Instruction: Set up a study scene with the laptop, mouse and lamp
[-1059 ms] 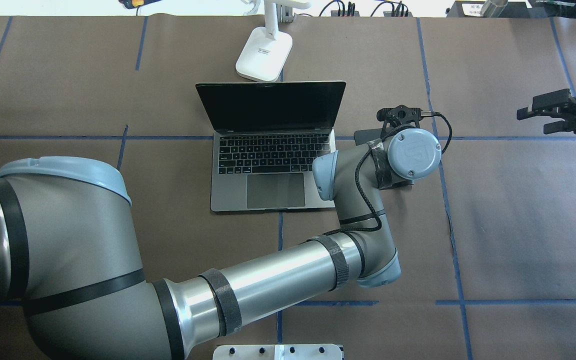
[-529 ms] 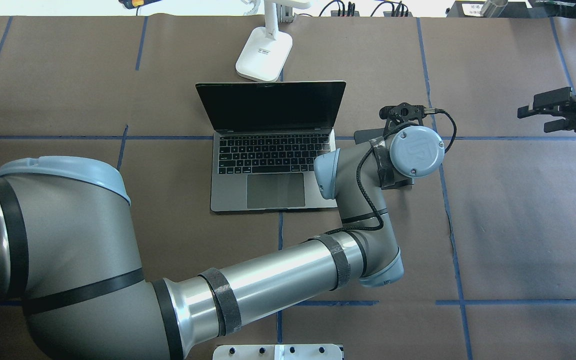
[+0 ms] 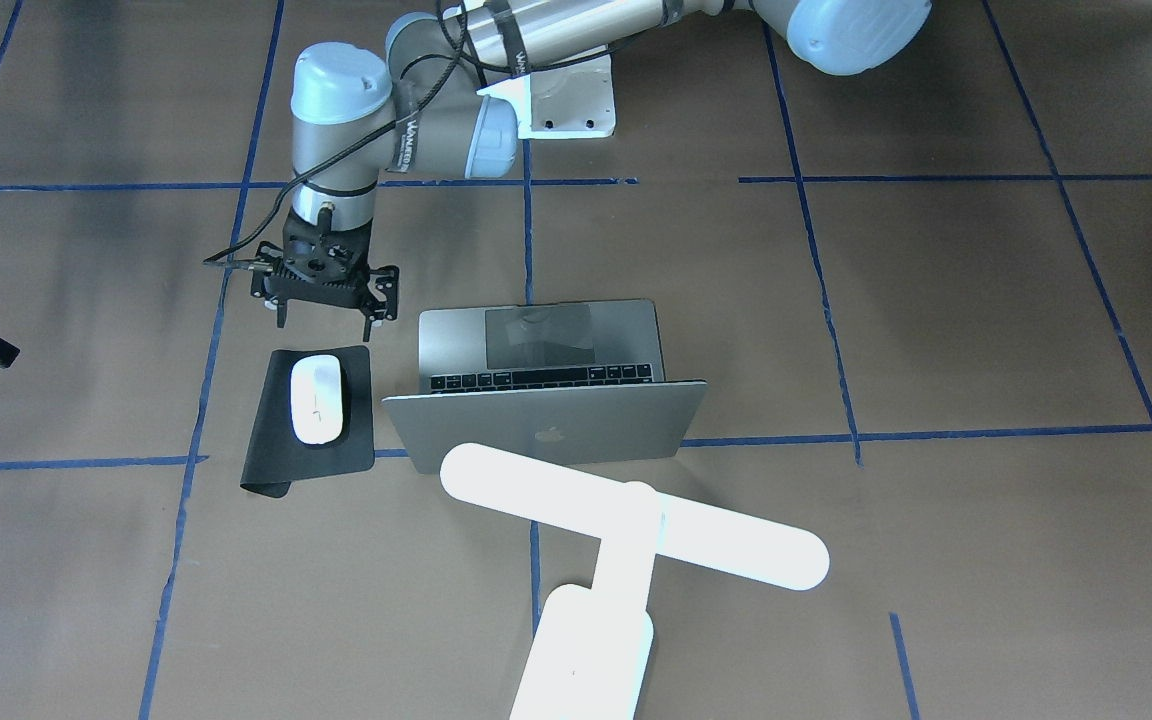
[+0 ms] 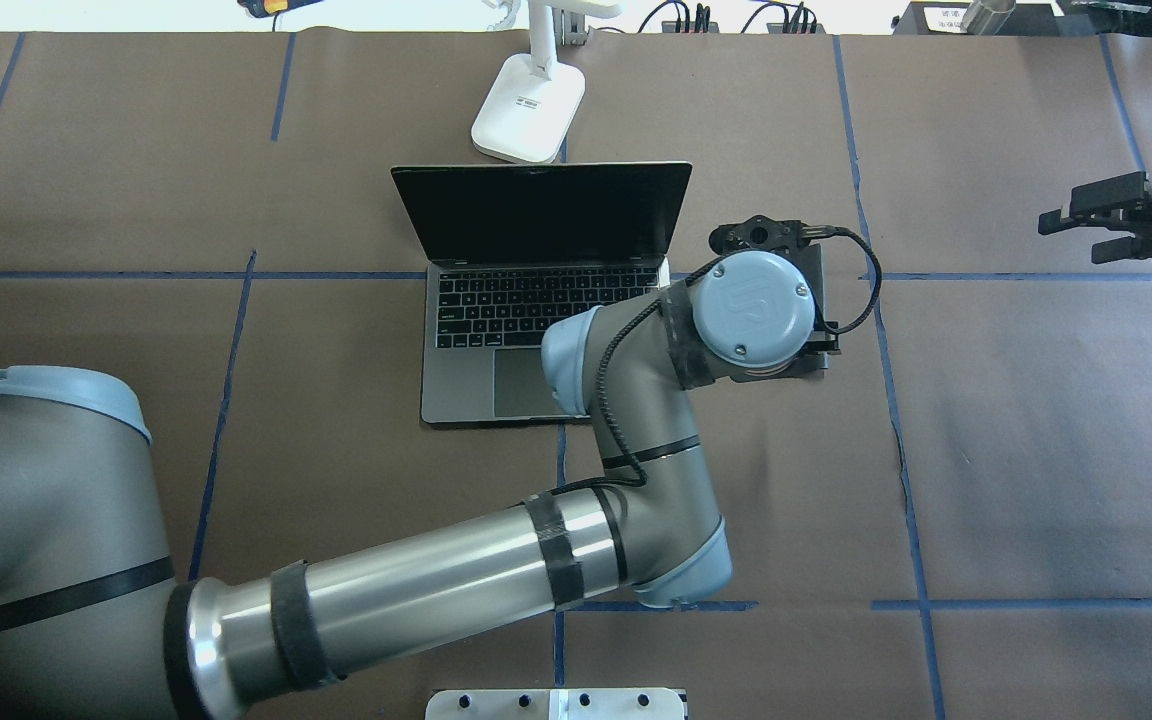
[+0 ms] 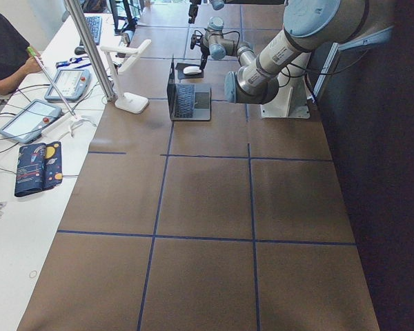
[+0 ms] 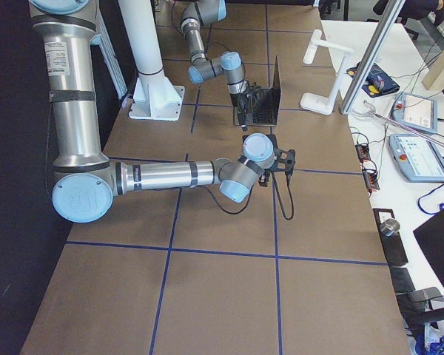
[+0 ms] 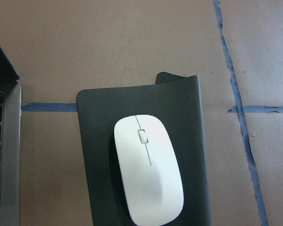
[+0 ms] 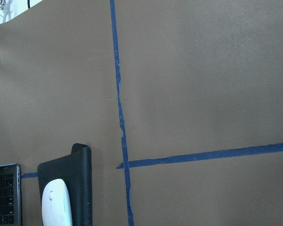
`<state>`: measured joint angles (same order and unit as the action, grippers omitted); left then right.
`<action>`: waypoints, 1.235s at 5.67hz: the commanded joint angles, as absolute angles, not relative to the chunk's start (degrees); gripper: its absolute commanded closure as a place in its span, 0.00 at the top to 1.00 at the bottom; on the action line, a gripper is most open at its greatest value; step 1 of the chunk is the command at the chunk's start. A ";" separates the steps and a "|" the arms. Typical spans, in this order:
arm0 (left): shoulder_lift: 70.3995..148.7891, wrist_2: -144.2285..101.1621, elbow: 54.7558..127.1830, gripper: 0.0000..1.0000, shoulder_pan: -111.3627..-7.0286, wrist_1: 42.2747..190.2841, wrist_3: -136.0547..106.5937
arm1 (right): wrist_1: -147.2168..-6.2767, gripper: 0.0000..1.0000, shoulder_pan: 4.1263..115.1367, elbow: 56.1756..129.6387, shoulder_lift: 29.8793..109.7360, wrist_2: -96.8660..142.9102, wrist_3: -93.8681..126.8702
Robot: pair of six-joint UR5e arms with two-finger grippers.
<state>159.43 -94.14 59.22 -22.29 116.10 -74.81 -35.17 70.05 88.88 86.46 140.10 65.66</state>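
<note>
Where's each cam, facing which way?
Front: across table, facing robot; left gripper near white oval mouse.
Overhead: behind robot, forward-down; left arm hides mouse.
Left: table's left end; left arm nearest.
Right: opposite end; right arm nearest.
Left wrist: down on mouse; no body.
Right wrist: down on table; no body.
Wrists share mouse, black rectangular mat.

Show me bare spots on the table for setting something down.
Free: the wide stretch to the robot's left of the laptop, and the strip between the black mat and the right gripper. Crowded: laptop, lamp, mat with mouse, left gripper above it.
</note>
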 commanded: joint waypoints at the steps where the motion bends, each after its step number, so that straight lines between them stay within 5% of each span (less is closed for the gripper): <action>1: 150.00 -98.94 73.48 1.00 -23.46 111.30 -74.45 | -35.24 1.00 70.75 88.94 86.48 140.10 65.65; 4: 127.50 -105.09 102.06 1.00 -28.71 106.97 -69.19 | -35.59 1.00 74.42 88.95 86.66 140.18 65.39; 7: 109.67 -113.45 112.39 1.00 -41.70 106.96 -56.84 | -43.45 1.00 80.13 88.42 86.83 138.61 45.55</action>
<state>115.43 -111.51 109.73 -37.74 106.90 -61.48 -39.47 78.02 88.47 86.74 138.99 53.69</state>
